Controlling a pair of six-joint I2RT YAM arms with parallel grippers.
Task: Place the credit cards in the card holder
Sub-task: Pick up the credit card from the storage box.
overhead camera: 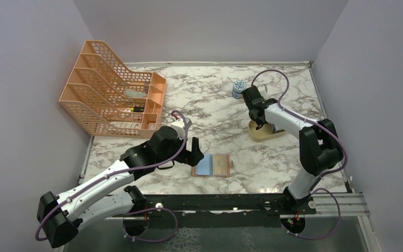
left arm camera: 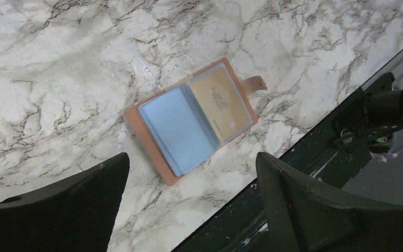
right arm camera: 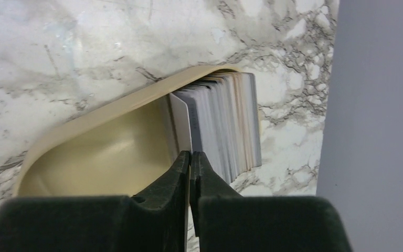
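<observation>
Left gripper (left arm camera: 191, 157): fingers spread wide, hovering over the card holder (left arm camera: 191, 121) and holding nothing.
Card holder: lies open and flat on the marble table (overhead camera: 215, 105), near its front edge, with the strap (left arm camera: 254, 84) out to one side.
Sleeves: a light blue card (left arm camera: 176, 131) fills one page and a gold card (left arm camera: 220, 102) the other.
Right gripper (right arm camera: 190, 157): fingers pressed together, pinching the front card (right arm camera: 181, 123) at its edge.
Credit cards (right arm camera: 225, 121): packed on edge at one end of the beige tray (right arm camera: 110, 107), well apart from the card holder.
</observation>
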